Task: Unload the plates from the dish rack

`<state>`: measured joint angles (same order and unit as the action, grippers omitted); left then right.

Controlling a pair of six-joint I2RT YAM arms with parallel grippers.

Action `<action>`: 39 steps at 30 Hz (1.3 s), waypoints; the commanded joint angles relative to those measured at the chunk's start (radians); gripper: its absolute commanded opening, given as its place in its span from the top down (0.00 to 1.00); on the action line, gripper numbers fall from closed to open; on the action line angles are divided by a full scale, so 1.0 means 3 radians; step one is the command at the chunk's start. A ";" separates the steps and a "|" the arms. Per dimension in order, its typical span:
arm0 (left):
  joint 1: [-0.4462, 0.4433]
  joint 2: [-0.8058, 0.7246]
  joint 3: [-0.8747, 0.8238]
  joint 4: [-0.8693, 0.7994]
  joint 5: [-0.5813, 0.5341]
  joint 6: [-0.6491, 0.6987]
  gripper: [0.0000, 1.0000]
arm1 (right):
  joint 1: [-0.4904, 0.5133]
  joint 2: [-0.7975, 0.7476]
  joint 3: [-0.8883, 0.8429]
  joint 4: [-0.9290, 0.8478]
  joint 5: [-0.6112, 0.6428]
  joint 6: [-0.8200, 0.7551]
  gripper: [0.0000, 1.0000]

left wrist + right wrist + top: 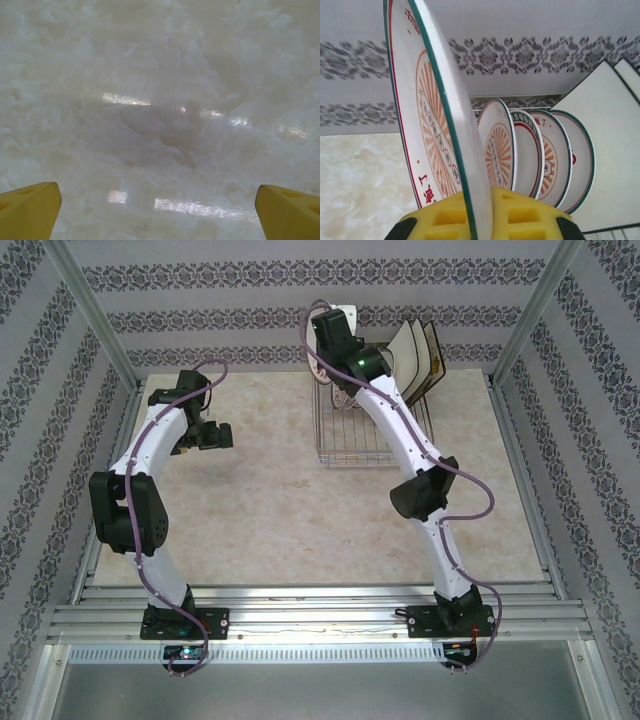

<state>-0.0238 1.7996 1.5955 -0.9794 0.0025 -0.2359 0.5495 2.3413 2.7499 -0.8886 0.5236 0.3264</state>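
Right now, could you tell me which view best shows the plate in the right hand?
Right wrist: the plate is close up, its rim pinched in the right hand. Top external gives a pale sliver behind the arm; left wrist faces the tabletop.

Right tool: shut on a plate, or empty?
Shut on a plate. In the right wrist view the right tool clamps its yellow pads on the rim of that nearest round plate, which stands on edge.
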 commanded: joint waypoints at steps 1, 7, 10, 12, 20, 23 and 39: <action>0.0044 -0.0139 -0.0038 -0.0031 -0.0035 0.0017 0.00 | 0.0035 -0.0368 -0.0146 0.0066 0.0083 -0.0048 1.00; 0.0046 -0.0152 -0.0062 0.0033 -0.0047 0.0065 0.00 | -0.0226 -0.0712 -0.0690 0.0130 -0.1080 0.0188 1.00; 0.0044 -0.0132 -0.0008 -0.0013 -0.0053 0.0090 0.00 | -0.0505 -0.0951 -0.1280 0.0434 -0.2224 0.0381 1.00; 0.0049 -0.0142 -0.0045 0.0041 -0.0090 0.0109 0.00 | -0.0663 -0.1176 -0.1900 0.0930 -0.2920 0.0498 1.00; 0.0039 -0.0081 -0.0012 0.0066 -0.0068 0.0094 0.00 | -0.0954 -0.1713 -0.3449 0.1972 -0.4400 0.0889 1.00; 0.0035 -0.0054 0.0054 0.0016 -0.0005 0.0096 0.00 | -0.0993 -0.1823 -0.3915 0.2320 -0.4586 0.1138 1.00; -0.0013 -0.0191 0.0081 0.0213 0.0320 0.0135 0.00 | -0.0887 -0.1683 -0.4387 0.2711 -0.4576 0.1457 1.00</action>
<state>-0.0250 1.7866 1.6062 -0.9463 0.0437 -0.2134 0.2665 1.8210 1.3930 -0.1463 -0.8021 0.7406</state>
